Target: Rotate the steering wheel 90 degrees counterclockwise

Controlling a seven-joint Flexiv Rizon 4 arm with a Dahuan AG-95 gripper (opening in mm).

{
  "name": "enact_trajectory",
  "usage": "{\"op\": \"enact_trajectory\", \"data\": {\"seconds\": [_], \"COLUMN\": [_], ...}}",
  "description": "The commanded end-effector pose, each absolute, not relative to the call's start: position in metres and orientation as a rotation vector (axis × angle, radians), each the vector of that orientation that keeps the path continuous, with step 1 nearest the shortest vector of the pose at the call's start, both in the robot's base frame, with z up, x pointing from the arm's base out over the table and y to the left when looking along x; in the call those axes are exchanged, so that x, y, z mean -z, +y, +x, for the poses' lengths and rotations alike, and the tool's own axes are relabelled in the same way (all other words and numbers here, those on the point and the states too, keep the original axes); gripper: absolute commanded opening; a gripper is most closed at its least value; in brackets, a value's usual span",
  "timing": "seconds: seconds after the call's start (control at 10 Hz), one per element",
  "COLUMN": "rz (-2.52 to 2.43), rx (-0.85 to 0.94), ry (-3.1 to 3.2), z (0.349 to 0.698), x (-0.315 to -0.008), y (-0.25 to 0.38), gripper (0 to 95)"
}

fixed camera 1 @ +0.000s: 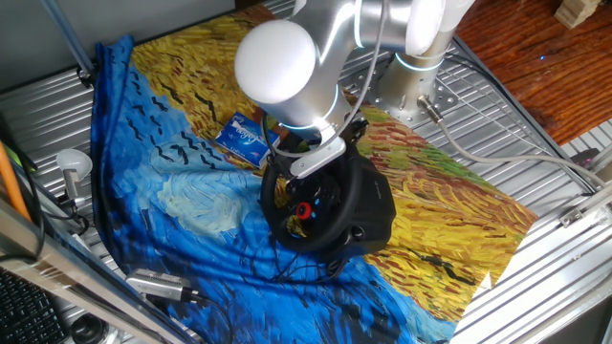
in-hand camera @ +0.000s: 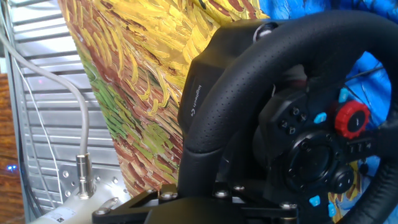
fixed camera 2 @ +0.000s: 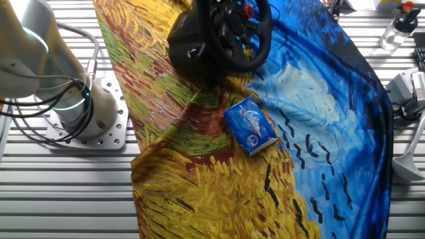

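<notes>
The steering wheel [fixed camera 1: 352, 205] is black and round on a bulky black base [fixed camera 1: 381, 218], standing on the painted cloth. Its hub shows a red round button [fixed camera 1: 304, 210] and small blue buttons. In the other fixed view the wheel [fixed camera 2: 262, 41] sits at the top edge. In the hand view its rim [in-hand camera: 249, 81] fills the frame, with the red button [in-hand camera: 352, 118] at the right. My gripper [fixed camera 1: 308, 159] is at the top of the rim, and the rim runs straight into the jaws. It looks shut on the rim, though the fingers are mostly hidden.
A small blue-and-white box [fixed camera 1: 244, 137] lies on the cloth behind the wheel, also in the other fixed view [fixed camera 2: 250, 125]. The cloth [fixed camera 1: 191, 191] covers a ribbed metal table. My arm's base [fixed camera 2: 86, 113] stands off the cloth. A bottle [fixed camera 2: 397, 30] and cables lie at the edges.
</notes>
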State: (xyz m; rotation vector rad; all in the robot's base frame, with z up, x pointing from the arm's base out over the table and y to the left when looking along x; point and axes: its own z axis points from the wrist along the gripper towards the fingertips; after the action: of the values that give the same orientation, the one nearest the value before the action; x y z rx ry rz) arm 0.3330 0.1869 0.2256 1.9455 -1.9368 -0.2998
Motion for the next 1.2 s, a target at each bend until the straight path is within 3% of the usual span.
{"op": "enact_trajectory", "data": {"seconds": [0.1, 1.2], "rz": [1.952, 1.999], "rx": [0.299, 0.294], "ry": [-1.938, -1.940], "z": [0.333, 0.328], "x": [-0.226, -0.240], "y": [0.186, 0.184], "gripper": [38.0, 38.0]}}
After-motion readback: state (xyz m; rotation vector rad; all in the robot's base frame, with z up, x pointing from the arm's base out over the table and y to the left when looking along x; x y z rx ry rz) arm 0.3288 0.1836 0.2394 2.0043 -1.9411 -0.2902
